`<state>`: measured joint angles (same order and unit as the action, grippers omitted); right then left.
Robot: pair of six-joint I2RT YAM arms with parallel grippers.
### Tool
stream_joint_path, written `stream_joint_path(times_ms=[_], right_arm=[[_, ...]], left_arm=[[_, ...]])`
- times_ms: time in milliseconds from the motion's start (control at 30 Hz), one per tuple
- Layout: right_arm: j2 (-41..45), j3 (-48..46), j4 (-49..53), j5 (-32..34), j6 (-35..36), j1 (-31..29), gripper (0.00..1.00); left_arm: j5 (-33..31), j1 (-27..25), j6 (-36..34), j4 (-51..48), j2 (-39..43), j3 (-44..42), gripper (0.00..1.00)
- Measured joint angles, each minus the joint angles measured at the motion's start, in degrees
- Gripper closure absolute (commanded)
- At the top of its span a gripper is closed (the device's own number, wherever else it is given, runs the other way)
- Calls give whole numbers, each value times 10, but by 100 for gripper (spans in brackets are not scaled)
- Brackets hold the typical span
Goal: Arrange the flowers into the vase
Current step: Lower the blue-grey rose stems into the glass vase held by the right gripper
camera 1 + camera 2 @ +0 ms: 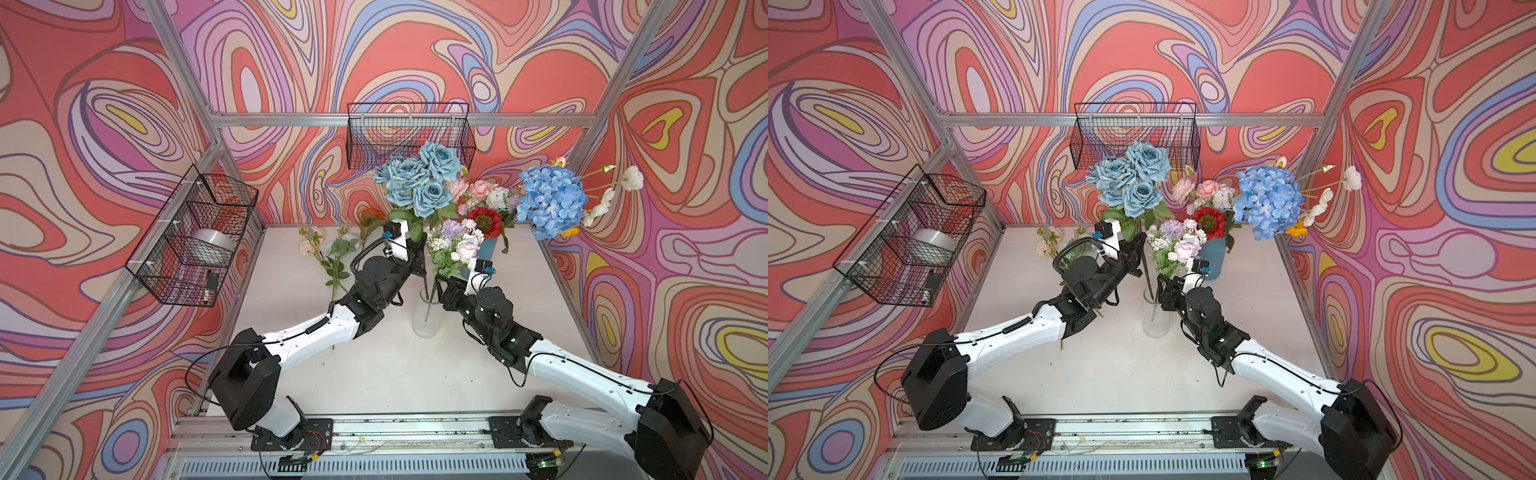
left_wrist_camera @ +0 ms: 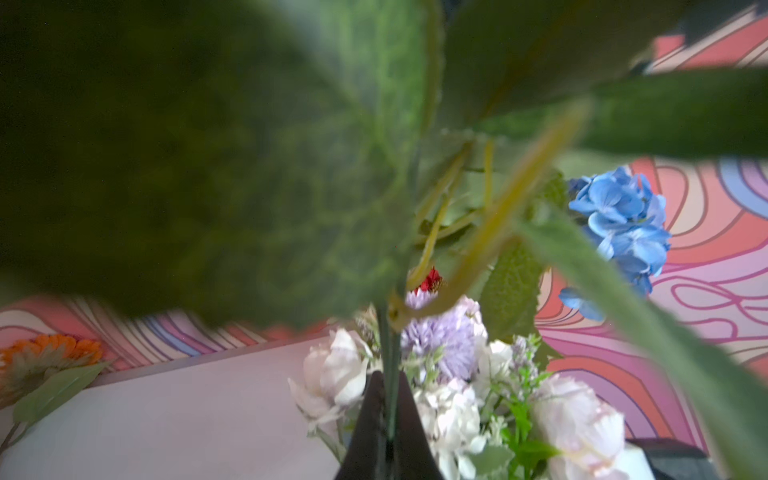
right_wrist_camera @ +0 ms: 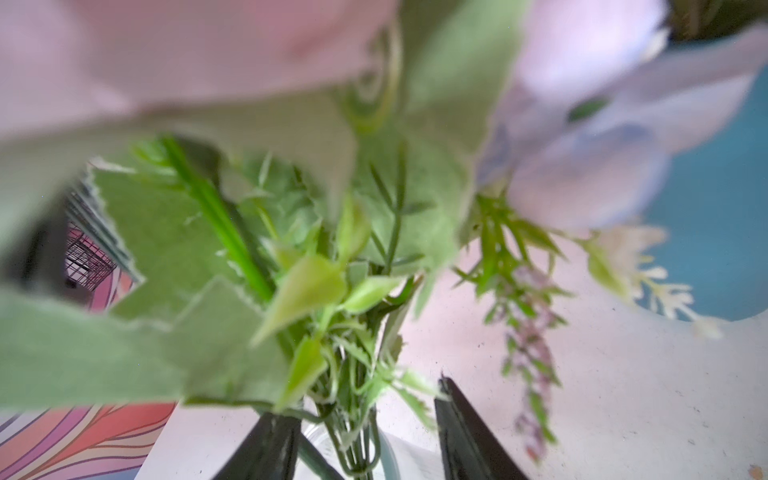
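Note:
A clear glass vase stands mid-table. My left gripper is shut on the thin green stem of the dusty-blue roses. That stem runs down to the vase mouth. A lilac-white spray stands in the vase. My right gripper is open, with one finger on each side of the spray's stems. Leaves blur most of both wrist views.
A blue vase behind holds a red sunflower and pink blooms. The blue hydrangea leans at the back right. Cream peonies and an orange sunflower lie at the back left. Wire baskets hang on the frame.

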<state>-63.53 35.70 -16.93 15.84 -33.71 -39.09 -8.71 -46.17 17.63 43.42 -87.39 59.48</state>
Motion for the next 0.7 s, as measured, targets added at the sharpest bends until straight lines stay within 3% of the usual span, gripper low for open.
stream_joint_path(times_ms=[500,700], right_arm=[[9,-11,26,-7,5,0,46],[15,-11,35,-15,6,0,46]], left_arm=[[-79,-67,-5,7,4,-102,100],[-95,-73,7,4,9,-114,78]])
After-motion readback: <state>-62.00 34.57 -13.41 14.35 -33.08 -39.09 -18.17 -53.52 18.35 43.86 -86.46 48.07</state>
